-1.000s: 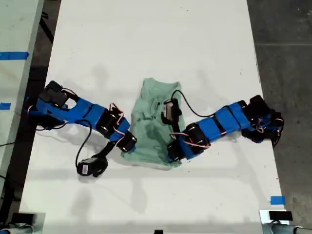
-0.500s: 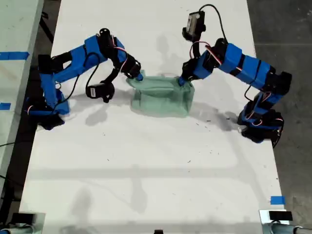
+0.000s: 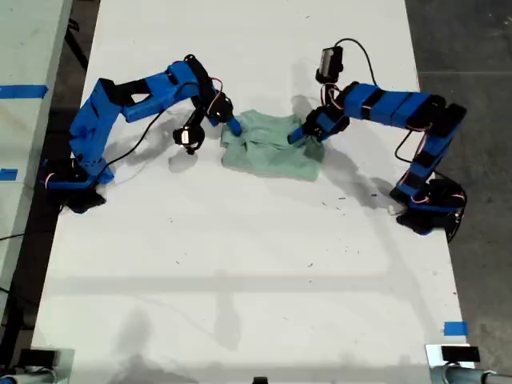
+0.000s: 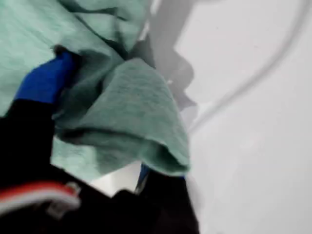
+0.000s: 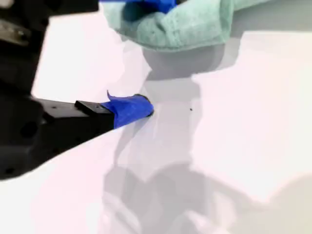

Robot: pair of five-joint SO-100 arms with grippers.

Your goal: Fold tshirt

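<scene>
White tabletop [image 3: 240, 280] fills the room's working area, with dark floor along both sides. Lying on the far half of it, roughly midway across in the exterior view, is the tshirt [image 3: 272, 152], pale mint green, already gathered into a small rumpled bundle, not a flat neat rectangle.

Close up, my first gripper [image 4: 95, 126] is open around a thick fold of the tshirt, with cloth bunched and draped over its lower finger. My second gripper [image 5: 141, 56] is released: its jaws stand wide apart, one blue fingertip down near the bare table, the other at the tshirt's edge with nothing pinched between them.

Two blue arms reach in, one from the exterior view's left and one from its right, each with its tip at an opposite end of the bundle. I cannot tell from the close-ups which arm is which.

Risks, as I judge them: with neither end held, any pull would drag the whole bundle sideways and undo the fold. The loose fold looks several layers thick, so it may leave a lump. The free jaws could snag the edge while backing away.
</scene>
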